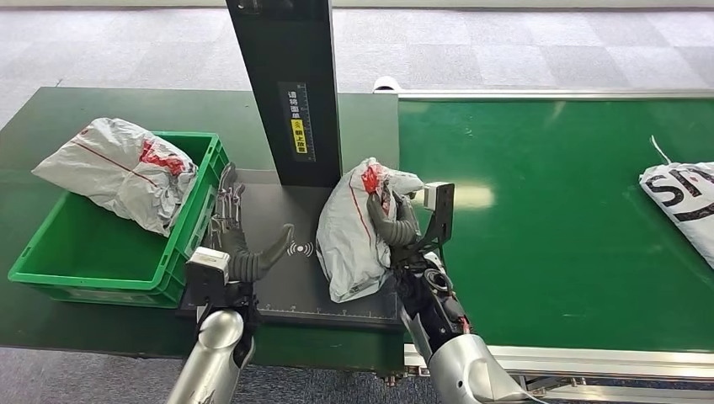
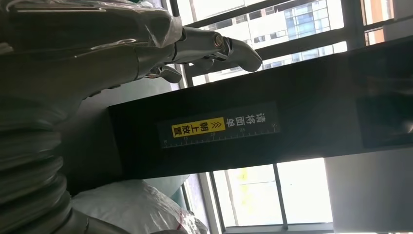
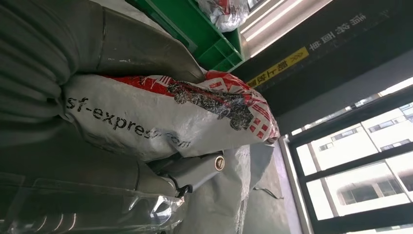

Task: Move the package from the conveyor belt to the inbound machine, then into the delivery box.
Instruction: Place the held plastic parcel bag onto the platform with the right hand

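So the big stuff first: the conveyor belt (image 1: 556,219) runs off to my right, wide green thing, with another package (image 1: 686,202) waiting near its far end. Just beside its left edge is the inbound machine (image 1: 290,278), a dark flat plate with a scan mark and a tall black post (image 1: 286,84) behind it. The yellow label (image 1: 299,135) on the post seems to say label side up, which I figure is why I'm bringing the bag in flat-ish under it.

Left of that sits the delivery box (image 1: 50,261), green crate, already holding one bagged parcel (image 1: 118,172) draped over its rim.

The package (image 1: 354,227) I care about, a grey courier bag with red print, is held up over the right side of the plate. My right hand (image 1: 391,223) is wrapped around its upper part, thumb and fingers (image 3: 195,168) pinching the plastic from both sides.

My left hand (image 1: 236,231) hovers over the plate's left side, fingers apart, holding nothing, probably ready to take the bag toward the crate.
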